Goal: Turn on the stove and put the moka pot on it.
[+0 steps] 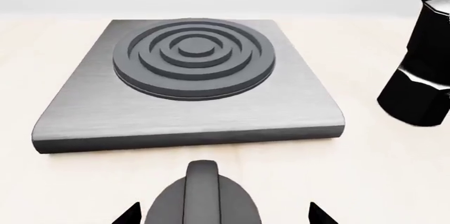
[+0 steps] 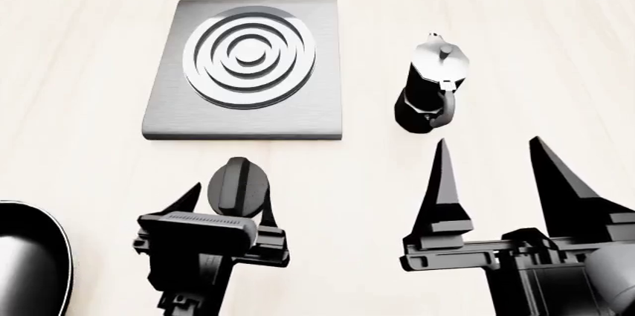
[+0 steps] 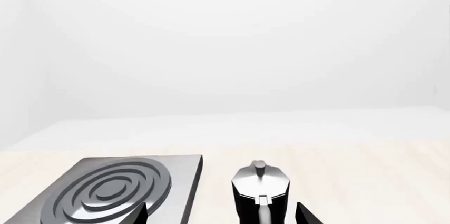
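Left wrist view: the stove lies flat on the table, its knob between the spread tips of the left claw — nothing gripped.

Head view: the moka pot stands upright right of the stove; the right claw gapes empty.

Right wrist view: pot beside stove.

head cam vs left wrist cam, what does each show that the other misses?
Head view only: the black frying pan at the table's near left edge, the right gripper with fingers spread, the moka pot's shiny silver lid with knob, and its side handle.

Left wrist view only: the grey stove's front edge seen low and close, and the pale wall behind the table.

Both: the flat grey metal stove with concentric burner rings, the round black knob between the left gripper's fingers, the black faceted moka pot, and the light wooden table.
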Motion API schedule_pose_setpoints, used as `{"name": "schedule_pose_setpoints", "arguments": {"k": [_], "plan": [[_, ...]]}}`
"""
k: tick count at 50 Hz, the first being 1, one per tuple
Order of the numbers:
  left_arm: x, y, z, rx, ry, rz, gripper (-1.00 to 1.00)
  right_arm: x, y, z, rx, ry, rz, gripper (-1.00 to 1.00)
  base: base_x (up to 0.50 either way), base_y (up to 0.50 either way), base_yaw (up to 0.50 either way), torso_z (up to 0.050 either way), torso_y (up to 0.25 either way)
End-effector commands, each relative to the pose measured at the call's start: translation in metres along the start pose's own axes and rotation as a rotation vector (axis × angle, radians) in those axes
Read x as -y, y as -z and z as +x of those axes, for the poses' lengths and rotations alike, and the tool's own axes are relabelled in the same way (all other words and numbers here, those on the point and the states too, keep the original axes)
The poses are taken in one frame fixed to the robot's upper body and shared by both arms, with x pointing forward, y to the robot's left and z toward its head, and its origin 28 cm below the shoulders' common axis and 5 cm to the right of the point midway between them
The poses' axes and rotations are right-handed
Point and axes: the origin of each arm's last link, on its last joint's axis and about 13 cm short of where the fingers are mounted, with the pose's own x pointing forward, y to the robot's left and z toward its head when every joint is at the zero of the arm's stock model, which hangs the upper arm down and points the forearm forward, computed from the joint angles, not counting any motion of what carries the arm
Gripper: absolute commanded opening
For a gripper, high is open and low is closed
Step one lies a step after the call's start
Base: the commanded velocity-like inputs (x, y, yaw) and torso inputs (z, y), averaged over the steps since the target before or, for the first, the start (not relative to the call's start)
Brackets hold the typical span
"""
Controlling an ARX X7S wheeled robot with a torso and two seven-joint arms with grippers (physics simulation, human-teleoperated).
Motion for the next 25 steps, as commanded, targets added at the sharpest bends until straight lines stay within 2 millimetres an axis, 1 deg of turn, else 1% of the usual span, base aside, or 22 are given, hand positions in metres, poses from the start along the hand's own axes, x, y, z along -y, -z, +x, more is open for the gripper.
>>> {"name": "schedule_pose_setpoints", "arguments": {"k": [1, 25], "plan": [[-0.0015, 0.0042, 0.0067, -0.010, -0.021, -0.015, 1.00, 0.0002, -0.0033, 0.0032, 0.039, -0.007, 0.002, 1.00, 0.00, 0.00, 0.00, 0.000, 0.000], [0.0022, 0.0104, 0.0112, -0.036, -0.010, -0.007, 1.00, 0.0001, -0.0028, 0.0037, 0.034, -0.009, 0.002, 1.00, 0.00, 0.00, 0.00, 0.000, 0.000]]}}
